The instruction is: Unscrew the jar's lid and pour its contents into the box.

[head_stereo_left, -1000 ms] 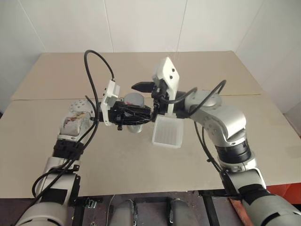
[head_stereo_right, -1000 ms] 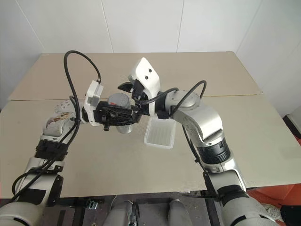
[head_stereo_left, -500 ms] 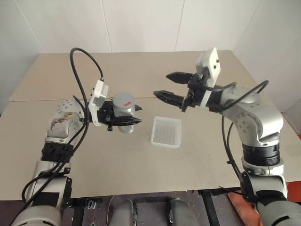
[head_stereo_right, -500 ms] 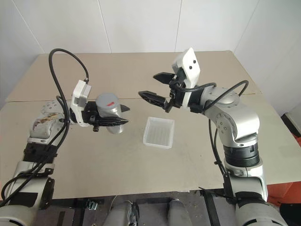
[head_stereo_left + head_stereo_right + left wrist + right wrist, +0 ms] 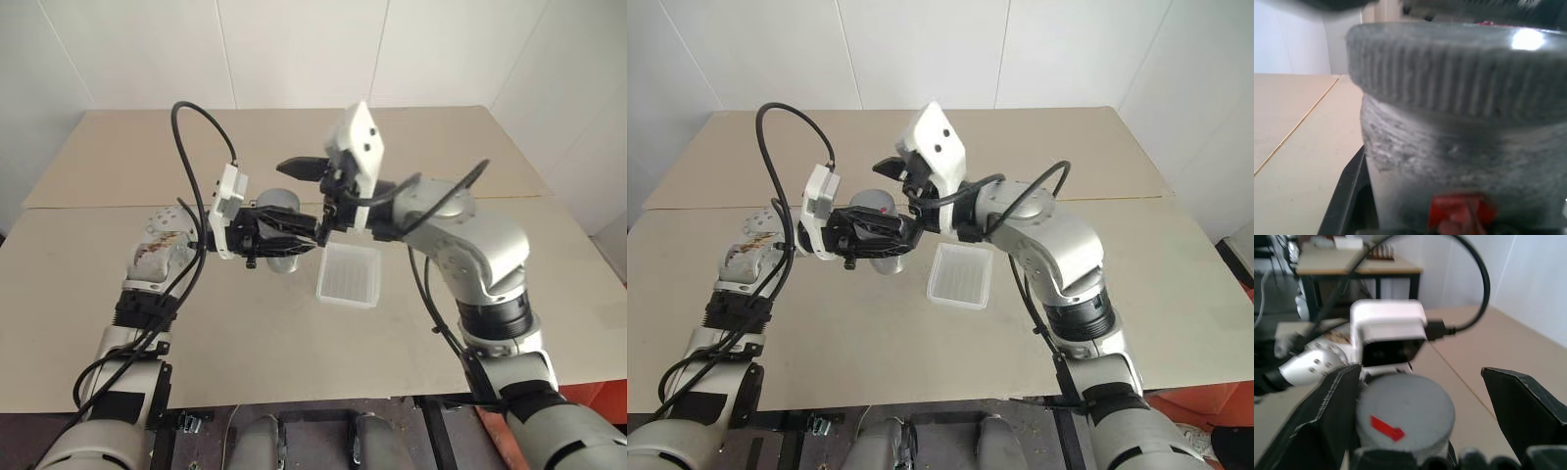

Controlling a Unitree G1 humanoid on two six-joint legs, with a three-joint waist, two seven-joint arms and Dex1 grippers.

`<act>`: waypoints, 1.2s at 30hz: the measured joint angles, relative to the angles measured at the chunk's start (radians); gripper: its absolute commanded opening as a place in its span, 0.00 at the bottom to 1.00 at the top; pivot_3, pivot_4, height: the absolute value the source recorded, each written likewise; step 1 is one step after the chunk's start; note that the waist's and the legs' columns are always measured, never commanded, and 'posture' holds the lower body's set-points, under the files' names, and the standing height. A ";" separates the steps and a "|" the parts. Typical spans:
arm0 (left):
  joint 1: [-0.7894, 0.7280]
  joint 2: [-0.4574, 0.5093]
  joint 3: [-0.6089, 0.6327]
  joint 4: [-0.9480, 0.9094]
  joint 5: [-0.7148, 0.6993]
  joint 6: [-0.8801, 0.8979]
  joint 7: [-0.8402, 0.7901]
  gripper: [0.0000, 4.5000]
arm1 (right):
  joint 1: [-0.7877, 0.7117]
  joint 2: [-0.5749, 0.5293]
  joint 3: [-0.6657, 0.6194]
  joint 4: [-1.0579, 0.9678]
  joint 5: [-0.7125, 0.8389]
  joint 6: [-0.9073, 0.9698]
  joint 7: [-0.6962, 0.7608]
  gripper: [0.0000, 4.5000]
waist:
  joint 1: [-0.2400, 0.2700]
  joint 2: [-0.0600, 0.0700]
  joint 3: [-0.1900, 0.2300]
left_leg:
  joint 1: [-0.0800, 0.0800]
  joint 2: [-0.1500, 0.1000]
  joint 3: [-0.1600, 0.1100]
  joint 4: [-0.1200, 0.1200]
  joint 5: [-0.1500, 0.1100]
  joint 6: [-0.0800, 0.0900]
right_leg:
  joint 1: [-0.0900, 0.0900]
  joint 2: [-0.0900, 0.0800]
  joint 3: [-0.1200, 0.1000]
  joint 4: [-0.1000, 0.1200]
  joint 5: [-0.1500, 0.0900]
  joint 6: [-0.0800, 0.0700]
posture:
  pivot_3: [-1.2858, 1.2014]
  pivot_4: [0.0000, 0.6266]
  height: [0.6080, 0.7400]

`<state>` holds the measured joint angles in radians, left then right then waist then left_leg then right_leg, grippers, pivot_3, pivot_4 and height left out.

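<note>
Jar held above the counter by the left gripper, with the right gripper spread around its lid.

The jar (image 5: pixel 277 240), a small rigid plastic cylinder judged light and fairly slick on its smooth wall, is pinched at the body by the left gripper (image 5: pixel 306 233), whose fingers are pressed in against it; it hangs just beside the box (image 5: pixel 349 273), which lies flat on the counter (image 5: pixel 294 343). The lid (image 5: pixel 1403 410) is still seated on the neck, and its ribbed rim, seen in the left wrist view, is judged the best purchase for turning. The right gripper (image 5: pixel 1422 411) stands wide apart on either side of the lid, not yet closed. The counter is pale, matte board with a seam across it; white walls stand behind, and another table (image 5: pixel 1359 264) is seen in the right wrist view.
</note>
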<state>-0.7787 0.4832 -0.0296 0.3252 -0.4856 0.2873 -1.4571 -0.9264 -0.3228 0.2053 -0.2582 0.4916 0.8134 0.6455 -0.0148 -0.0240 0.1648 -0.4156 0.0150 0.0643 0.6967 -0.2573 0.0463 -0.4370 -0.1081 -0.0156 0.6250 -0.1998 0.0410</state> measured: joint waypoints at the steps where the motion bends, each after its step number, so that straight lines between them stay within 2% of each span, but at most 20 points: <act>1: 0.000 0.000 0.000 0.002 0.000 0.000 0.000 0.44 | -0.004 0.001 0.005 0.007 -0.003 0.000 0.000 0.99 | 0.000 0.000 0.000 | 0.000 0.000 0.000 0.000 0.000 0.000 | 0.000 0.000 0.000 0.000 0.000 0.000 | 0.52 0.24 1.00; 10: 0.000 0.004 0.001 0.005 0.014 0.001 0.012 0.44 | -0.002 0.007 0.015 0.026 -0.031 -0.007 0.002 0.99 | 0.001 0.000 0.000 | 0.000 0.000 0.000 0.000 0.000 0.000 | 0.000 0.000 0.000 0.000 0.000 0.000 | 0.52 0.24 1.00; 16: 0.006 0.050 0.018 0.003 0.013 0.003 0.020 0.44 | 0.052 -0.084 -0.024 -0.029 0.003 -0.007 0.031 0.99 | 0.000 0.000 0.000 | 0.000 0.000 0.000 0.000 0.000 0.000 | 0.000 0.000 0.000 0.000 0.000 0.000 | 0.52 0.24 1.00; 21: 0.046 0.090 0.035 -0.031 0.007 0.003 -0.009 0.44 | 0.095 -0.186 -0.155 0.017 -0.019 -0.003 -0.006 0.99 | 0.003 0.000 0.000 | 0.000 0.000 0.000 0.000 0.000 0.000 | 0.000 0.000 0.000 0.000 0.000 0.000 | 0.52 0.24 1.00; 27: 0.045 0.078 0.035 -0.037 0.006 0.004 -0.003 0.44 | 0.114 -0.179 -0.157 -0.022 0.004 -0.002 0.009 0.99 | -0.003 0.000 0.000 | 0.000 0.000 0.000 -0.001 0.000 0.000 | 0.000 0.000 0.000 0.000 0.000 0.000 | 0.52 0.24 1.00; 33: 0.042 0.035 0.032 -0.037 0.007 0.003 0.015 0.44 | 0.097 -0.102 -0.140 -0.118 0.112 0.030 0.030 0.99 | 0.000 0.000 0.000 | 0.000 0.000 0.000 0.000 0.000 0.000 | 0.000 0.000 0.000 0.000 0.000 0.000 | 0.52 0.24 1.00; 36: 0.033 0.017 0.025 -0.034 0.009 0.001 0.015 0.44 | 0.061 -0.062 -0.104 -0.119 0.116 0.034 0.018 0.99 | 0.000 0.000 0.000 | 0.000 0.000 0.000 0.000 0.000 0.000 | 0.000 0.000 0.000 0.000 0.000 0.000 | 0.52 0.24 1.00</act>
<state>-0.7460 0.5005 -0.0046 0.2913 -0.4762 0.2880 -1.4422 -0.8650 -0.3851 0.1011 -0.3776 0.6077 0.8475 0.6639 -0.0143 -0.0241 0.1647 -0.4158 0.0153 0.0641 0.6968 -0.2574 0.0465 -0.4370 -0.1080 -0.0156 0.6252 -0.1998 0.0410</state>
